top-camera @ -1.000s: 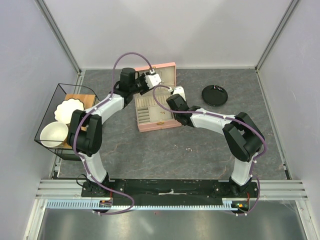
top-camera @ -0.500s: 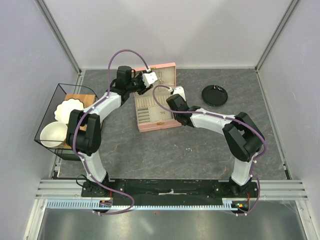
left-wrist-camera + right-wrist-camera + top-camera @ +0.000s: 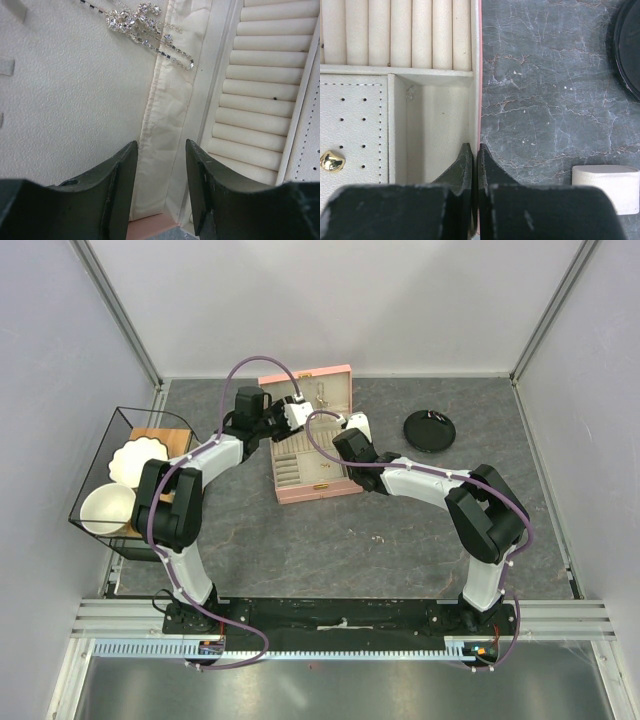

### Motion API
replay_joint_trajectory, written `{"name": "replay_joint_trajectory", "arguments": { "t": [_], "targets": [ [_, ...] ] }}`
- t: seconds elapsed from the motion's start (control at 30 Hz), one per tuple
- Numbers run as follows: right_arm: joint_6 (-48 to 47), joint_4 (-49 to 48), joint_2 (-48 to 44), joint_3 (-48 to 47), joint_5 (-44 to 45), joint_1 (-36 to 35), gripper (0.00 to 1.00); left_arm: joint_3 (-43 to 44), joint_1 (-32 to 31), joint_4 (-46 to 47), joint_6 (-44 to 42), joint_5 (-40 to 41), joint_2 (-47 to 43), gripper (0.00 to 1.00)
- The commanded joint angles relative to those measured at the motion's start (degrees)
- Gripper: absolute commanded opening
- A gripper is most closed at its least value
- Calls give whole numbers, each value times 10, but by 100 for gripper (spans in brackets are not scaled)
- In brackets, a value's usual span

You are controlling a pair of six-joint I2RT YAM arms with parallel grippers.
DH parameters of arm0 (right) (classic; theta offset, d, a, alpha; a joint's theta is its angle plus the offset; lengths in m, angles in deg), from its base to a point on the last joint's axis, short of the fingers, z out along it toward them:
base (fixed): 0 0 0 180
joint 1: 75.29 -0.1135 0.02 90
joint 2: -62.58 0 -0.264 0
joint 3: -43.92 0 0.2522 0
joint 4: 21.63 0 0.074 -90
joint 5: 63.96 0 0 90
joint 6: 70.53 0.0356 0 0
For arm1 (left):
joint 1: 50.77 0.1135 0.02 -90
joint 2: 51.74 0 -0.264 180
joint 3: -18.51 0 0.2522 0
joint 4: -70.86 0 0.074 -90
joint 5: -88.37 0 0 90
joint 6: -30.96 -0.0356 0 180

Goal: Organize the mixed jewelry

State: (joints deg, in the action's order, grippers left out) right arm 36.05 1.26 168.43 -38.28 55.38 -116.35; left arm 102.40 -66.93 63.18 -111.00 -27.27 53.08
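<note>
The left tool (image 3: 160, 150) hangs over the open pink box (image 3: 315, 492), its two dark fingers (image 3: 122, 170) spread apart with nothing between them. Straight below the gap runs a cream fabric fold at the hinge. Just to the tool's right is the raised edge of a tray of ring rolls (image 3: 260, 85). To its left is a wide, flat stretch of pebbled cream lining. Ahead of the tool and a little left, a sparkling chain piece (image 3: 145, 25) lies on that lining, its loose end draped over the fold. Directly under the tool, a corner of the pink rim shows.

The right tool (image 3: 475, 147) is closed, its fingers pressed together right at the box's side wall. Whether the wall's thin pink edge is pinched between them cannot be told. Left of this tool lies a square compartment (image 3: 440, 130). Further left is a perforated panel (image 3: 352, 130) with a gold stud (image 3: 331, 161) at its far edge, and the ring rolls lie ahead. To the tool's right is open grey counter (image 3: 545, 100). A pale cushion pad (image 3: 605, 182) sits near on the right, and the rim of a black disc (image 3: 627, 50) is ahead on the right, well apart from the box wall.
</note>
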Motion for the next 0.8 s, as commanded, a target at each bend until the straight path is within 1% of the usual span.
{"name": "replay_joint_trajectory", "arguments": {
  "t": [0.0, 0.17, 0.53, 0.63, 0.77],
  "targets": [
    [-7, 11, 17, 21, -24, -14, 0, -6, 6, 74, -34, 46, -10, 52],
    [-5, 7, 20, 23, -26, -14, 0, -28, 4, 98, -38, 46, -21, 52],
    [-2, 1, 24, 25, -34, -15, 0, -90, 4, 110, -35, 5, -103, 52],
    [-1, -1, 25, 26, -37, -15, 0, -93, 4, 110, -38, 2, -109, 52],
    [-1, -1, 25, 26, -37, -16, 0, -81, 4, 109, -45, 6, -93, 52]
  ]
}}
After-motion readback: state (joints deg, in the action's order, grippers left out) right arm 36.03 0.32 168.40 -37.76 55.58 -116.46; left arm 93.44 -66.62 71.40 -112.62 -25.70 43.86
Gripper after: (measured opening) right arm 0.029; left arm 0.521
